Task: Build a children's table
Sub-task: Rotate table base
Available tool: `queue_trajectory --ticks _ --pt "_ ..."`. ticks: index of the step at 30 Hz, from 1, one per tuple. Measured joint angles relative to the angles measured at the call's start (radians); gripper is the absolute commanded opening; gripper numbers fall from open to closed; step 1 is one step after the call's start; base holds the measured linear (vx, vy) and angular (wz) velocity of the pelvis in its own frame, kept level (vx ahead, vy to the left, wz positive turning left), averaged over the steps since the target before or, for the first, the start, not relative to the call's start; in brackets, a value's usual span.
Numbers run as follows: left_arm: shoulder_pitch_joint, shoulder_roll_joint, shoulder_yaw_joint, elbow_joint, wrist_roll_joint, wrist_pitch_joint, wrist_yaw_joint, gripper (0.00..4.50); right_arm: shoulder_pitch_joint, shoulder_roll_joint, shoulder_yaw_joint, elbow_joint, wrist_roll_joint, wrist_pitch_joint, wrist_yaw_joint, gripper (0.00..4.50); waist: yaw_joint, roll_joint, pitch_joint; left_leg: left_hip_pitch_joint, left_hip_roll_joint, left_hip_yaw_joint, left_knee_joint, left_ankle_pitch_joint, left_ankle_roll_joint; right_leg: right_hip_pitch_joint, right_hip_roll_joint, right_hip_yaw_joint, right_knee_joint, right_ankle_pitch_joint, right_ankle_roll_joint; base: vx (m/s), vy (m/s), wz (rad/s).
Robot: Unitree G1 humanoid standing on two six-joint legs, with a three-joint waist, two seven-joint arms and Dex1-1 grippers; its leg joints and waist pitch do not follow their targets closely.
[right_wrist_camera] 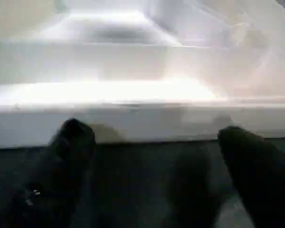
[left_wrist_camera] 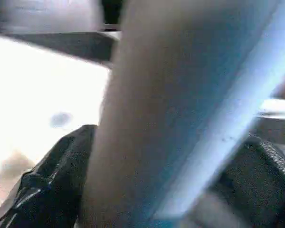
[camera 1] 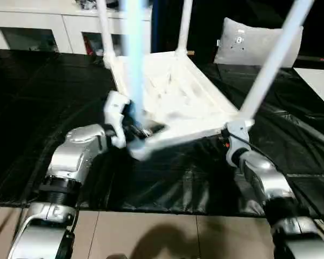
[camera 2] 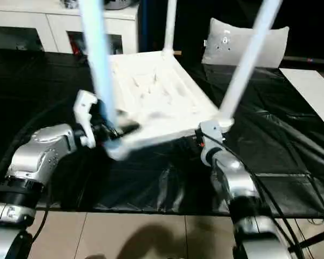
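The children's table lies upside down on the black-covered work table, its white ribbed top (camera 1: pixel 173 97) facing up. Its white legs stand up from the corner sockets: near left (camera 1: pixel 133 59), near right (camera 1: pixel 270 59), and two at the back (camera 1: pixel 183 24). My left gripper (camera 1: pixel 134 129) is at the near left corner, open, with that leg (left_wrist_camera: pixel 180 109) rising between its fingers (left_wrist_camera: pixel 52 180). My right gripper (right_wrist_camera: pixel 152 137) is open at the near right corner. Its fingertips (right_wrist_camera: pixel 73 137) sit just under the top's rim (right_wrist_camera: pixel 142 121) with nothing between them.
The black cover (camera 1: pixel 43 108) spreads around the top and ends at the near edge (camera 1: pixel 167 209), with tan floor below. A white cushion (camera 1: pixel 256 43) and white cabinets (camera 1: pixel 32 27) stand behind. A white sheet (camera 1: pixel 319 81) lies at the far right.
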Motion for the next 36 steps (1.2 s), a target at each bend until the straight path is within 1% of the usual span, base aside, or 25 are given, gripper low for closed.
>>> queue_trajectory --ticks 2,5,10,11,13,15,18,20,22,26,31,33,36 --pt "0.025 0.0 -0.019 -0.038 -0.044 0.027 -0.06 4.44 -0.001 -0.01 -0.008 0.05 0.001 -0.007 -0.002 4.5 -0.006 0.0 0.0 -0.001 0.0 0.001 0.0 0.0 0.0 -0.002 0.0 0.001 0.001 -0.001 -0.001 0.0 0.0 0.0" --pt "0.04 -0.007 -0.053 -0.079 -0.06 0.052 -0.095 4.44 -0.017 -0.014 -0.017 0.091 0.001 -0.039 -0.002 4.5 -0.024 -0.001 0.0 0.0 0.001 0.002 0.0 0.0 0.0 -0.003 0.0 0.001 0.006 -0.003 -0.002 0.0 0.0 0.0" --pt "0.073 -0.068 -0.09 -0.174 -0.089 0.099 -0.089 4.44 -0.018 -0.009 -0.03 0.119 0.003 -0.068 0.012 4.5 -0.03 -0.001 0.001 0.001 0.002 0.003 0.0 0.001 -0.001 -0.004 0.001 0.001 0.008 -0.007 0.003 0.0 0.0 0.0" --pt "0.071 -0.097 -0.099 -0.193 -0.09 0.099 -0.079 4.44 -0.02 -0.004 -0.029 0.125 0.002 -0.074 0.019 4.5 -0.032 -0.001 0.001 0.001 0.002 0.003 0.001 0.001 -0.001 -0.004 0.001 0.001 0.008 -0.007 0.003 0.0 0.0 0.0" --pt "0.063 -0.127 -0.115 -0.21 -0.089 0.096 -0.069 4.44 -0.023 0.013 -0.023 0.126 0.002 -0.082 0.032 4.5 -0.041 -0.001 0.001 0.001 0.002 0.003 0.001 0.001 -0.001 -0.004 0.002 0.001 0.008 -0.006 0.003 0.0 0.0 0.0" --pt "0.056 -0.144 -0.13 -0.209 -0.088 0.088 -0.052 4.44 -0.025 0.03 -0.014 0.126 0.002 -0.093 0.059 4.5 -0.053 0.0 0.001 0.001 0.003 0.002 0.001 0.001 -0.001 -0.004 0.003 0.0 0.009 -0.006 0.003 0.0 0.0 0.0" --pt "0.052 -0.173 -0.135 -0.201 -0.073 0.072 -0.023 4.44 -0.03 0.043 0.01 0.129 -0.012 -0.119 0.081 4.5 -0.061 -0.001 0.001 0.001 0.003 0.002 0.001 0.001 -0.001 -0.004 0.003 0.0 0.008 -0.006 0.003 0.0 0.0 0.0" --pt "0.049 -0.185 -0.136 -0.198 -0.055 0.059 -0.004 4.44 -0.041 0.056 0.018 0.136 -0.022 -0.126 0.081 4.5 -0.063 0.0 0.001 0.001 0.003 0.002 0.001 0.001 -0.001 -0.004 0.003 0.0 0.008 -0.006 0.003 0.0 0.0 0.0" --pt "0.04 -0.196 -0.135 -0.181 -0.036 0.034 0.025 4.44 -0.053 0.064 0.018 0.148 -0.029 -0.133 0.07 4.5 -0.061 0.0 0.001 0.0 0.003 0.001 0.001 0.001 -0.001 -0.004 0.003 0.0 0.008 -0.006 0.003 0.0 0.0 0.0" --pt "0.011 -0.211 -0.132 -0.109 0.023 -0.039 0.117 4.44 -0.07 0.071 0.013 0.167 -0.029 -0.151 0.044 4.5 -0.058 0.0 0.001 0.0 0.003 0.001 0.001 0.001 -0.001 -0.004 0.003 0.0 0.008 -0.006 0.003 0.0 0.0 0.0" --pt "0.01 -0.214 -0.121 -0.101 0.036 -0.074 0.137 4.44 -0.07 0.058 0.012 0.169 -0.028 -0.158 0.052 4.5 -0.052 0.0 0.001 0.0 0.003 0.001 0.001 0.001 -0.001 -0.004 0.003 0.0 0.008 -0.007 0.003 0.0 0.0 0.0" --pt "0.013 -0.198 -0.122 -0.102 0.041 -0.079 0.123 4.44 -0.067 0.053 0.005 0.167 -0.028 -0.166 0.052 4.5 -0.05 0.002 0.001 0.0 0.003 0.001 0.001 0.001 -0.001 -0.004 0.003 0.0 0.008 -0.007 0.003 0.0 0.0 0.0" --pt "0.03 -0.137 -0.126 -0.106 0.041 -0.085 0.071 4.44 -0.042 0.026 -0.009 0.135 -0.018 -0.168 0.063 4.5 -0.048 0.005 0.001 0.0 0.003 0.001 0.001 0.001 -0.001 -0.004 0.003 -0.001 0.008 -0.007 0.003 0.0 0.0 0.0"
